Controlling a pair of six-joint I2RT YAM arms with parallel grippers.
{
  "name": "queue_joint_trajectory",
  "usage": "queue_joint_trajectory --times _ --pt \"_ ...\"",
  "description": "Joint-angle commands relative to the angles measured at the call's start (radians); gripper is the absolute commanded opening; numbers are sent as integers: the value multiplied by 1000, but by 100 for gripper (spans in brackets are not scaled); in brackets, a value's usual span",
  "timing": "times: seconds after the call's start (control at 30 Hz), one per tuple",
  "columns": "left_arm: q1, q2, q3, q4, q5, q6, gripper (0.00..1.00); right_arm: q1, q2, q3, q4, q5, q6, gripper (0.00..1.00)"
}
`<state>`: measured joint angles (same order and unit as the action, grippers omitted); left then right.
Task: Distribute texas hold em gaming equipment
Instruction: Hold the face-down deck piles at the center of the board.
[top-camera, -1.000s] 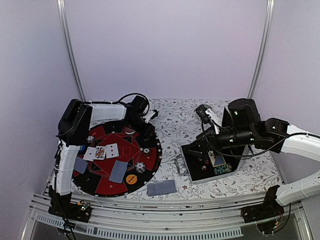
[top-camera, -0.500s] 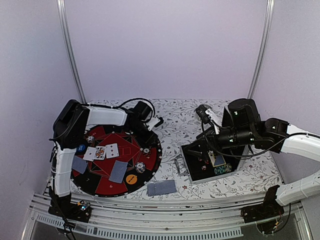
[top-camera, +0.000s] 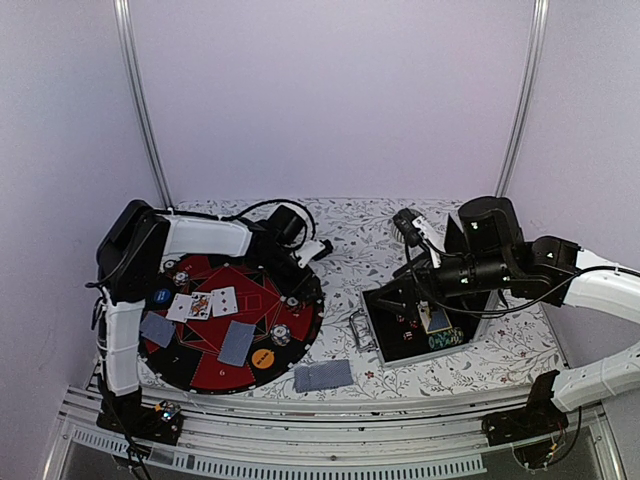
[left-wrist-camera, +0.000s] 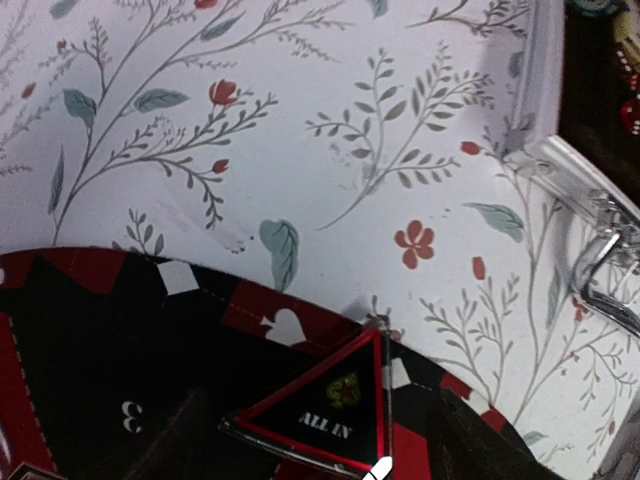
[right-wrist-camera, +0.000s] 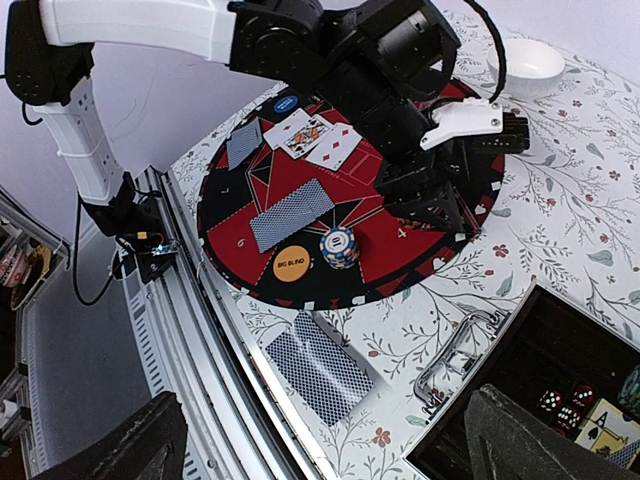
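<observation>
- The left arm rises from its base at the near left corner and folds at a high elbow above the far left edge of the floral-print table (top-camera: 365, 235). Its white forearm runs rightward, and the wrist tips down over the far right rim of the round black and red poker mat (top-camera: 185, 365)
- The left gripper (left-wrist-camera: 320, 442) hangs just above that rim with its dark fingers spread apart. The red triangular "ALL IN" marker (left-wrist-camera: 318, 418) lies flat on the mat between them, and no finger visibly presses on it
- The right arm reaches in from the right with its forearm roughly level, its wrist above the open black case (top-camera: 385, 335) and pointing left toward the mat
- The right gripper (right-wrist-camera: 325, 425) stands spread fully wide and holds nothing
- On the mat, a row of face-up playing cards (top-camera: 205, 303) lies toward the far left, with a small round blue disc (top-camera: 161, 297) just beside it
- Two grey-blue patterned-back playing cards (top-camera: 237, 342) lie face down nearer the front, close to a short stack of striped poker chips (right-wrist-camera: 338, 247) and an orange "BIG BLIND" disc (right-wrist-camera: 291, 264)
- More patterned-back cards (right-wrist-camera: 320, 372) lie on the table just off the mat's near edge
</observation>
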<state>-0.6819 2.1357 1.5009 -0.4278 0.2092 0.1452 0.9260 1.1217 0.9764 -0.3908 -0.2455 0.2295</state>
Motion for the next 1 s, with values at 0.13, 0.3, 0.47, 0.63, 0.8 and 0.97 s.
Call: queue_joint_trajectory --times 0.13,0.3,0.47,0.63,0.8,0.97 --pt "-125 -403 -204 193 -33 78 87 -5 -42 -1 3 -26 17 99" --pt "-299 -608 -388 217 -49 180 93 -5 -13 -2 6 -84 60 99" --pt "-479 -710 -534 172 -118 160 96 -5 40 -24 18 -125 175 84" --pt "-563 -722 -642 164 -207 107 98 10 147 -95 96 -206 297 48" --pt "-581 -665 -673 189 -303 113 98 38 301 -116 149 -219 359 32" --pt "-563 -633 -712 273 -275 144 98 66 416 -104 178 -214 372 32"
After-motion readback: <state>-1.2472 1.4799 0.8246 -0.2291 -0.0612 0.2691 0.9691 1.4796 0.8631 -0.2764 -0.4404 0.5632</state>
